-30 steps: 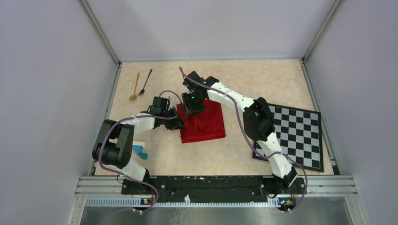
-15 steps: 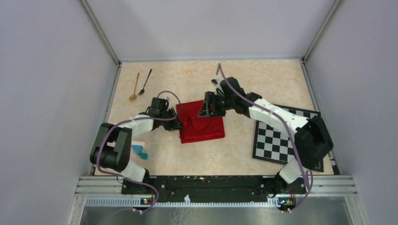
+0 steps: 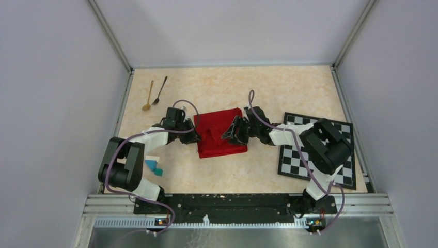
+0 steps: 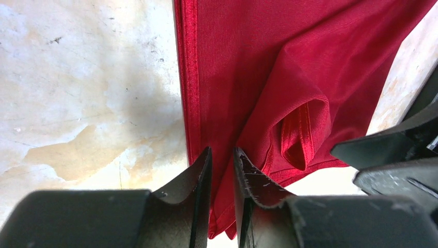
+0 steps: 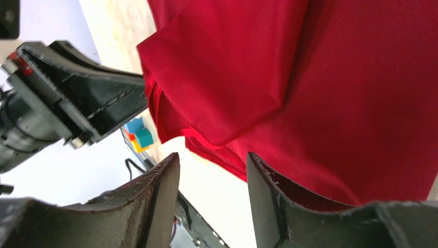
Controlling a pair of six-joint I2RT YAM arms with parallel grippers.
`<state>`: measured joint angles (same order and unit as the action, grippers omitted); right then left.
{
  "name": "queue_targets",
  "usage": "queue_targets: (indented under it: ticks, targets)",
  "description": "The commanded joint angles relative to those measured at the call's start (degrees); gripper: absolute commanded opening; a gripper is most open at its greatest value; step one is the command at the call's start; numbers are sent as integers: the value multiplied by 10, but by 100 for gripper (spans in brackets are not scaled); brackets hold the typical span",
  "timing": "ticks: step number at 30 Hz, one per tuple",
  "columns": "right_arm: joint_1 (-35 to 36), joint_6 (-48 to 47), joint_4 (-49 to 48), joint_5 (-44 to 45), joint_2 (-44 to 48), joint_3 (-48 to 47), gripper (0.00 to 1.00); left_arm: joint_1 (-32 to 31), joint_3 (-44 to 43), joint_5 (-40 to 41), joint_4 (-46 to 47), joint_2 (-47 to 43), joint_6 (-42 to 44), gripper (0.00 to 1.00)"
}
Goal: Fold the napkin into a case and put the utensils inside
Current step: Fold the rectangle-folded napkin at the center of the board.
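Now: napkin (image 3: 222, 133) pinched on its left edge, mid-frame.
It lies partly folded between my pincers. My left pincer (image 3: 197, 136) is clenched on the left hem, and my right pincer (image 3: 229, 134) gapes empty over the right half. The gold spoon (image 3: 149, 94) and black spoon (image 3: 160, 91) lie upper left, nearer my left arm.

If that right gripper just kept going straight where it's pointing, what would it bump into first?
Most likely the napkin: the right gripper points, open, at its folded edge. Beyond the cloth sits the left gripper, pinching the opposite side. Its exact height over the cloth is unclear.
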<state>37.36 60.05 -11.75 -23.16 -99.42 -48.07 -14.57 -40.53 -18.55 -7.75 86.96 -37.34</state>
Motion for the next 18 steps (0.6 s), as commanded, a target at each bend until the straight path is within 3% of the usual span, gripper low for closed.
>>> queue_targets:
  ticks: [1, 8, 14, 18]
  targets:
    - [2, 33, -62, 20, -39, -16, 48, 0, 2, -2, 2, -22, 10, 26]
    - [5, 47, -76, 23, -69, -21, 44, 0, 4, -1, 2, -26, 13, 24]
    - [5, 32, -77, 29, -87, -72, 25, 0, 10, -1, 3, -29, 12, 23]
    - [5, 22, -56, 34, -89, -127, 19, 0, 15, -1, 5, -30, 12, 23]
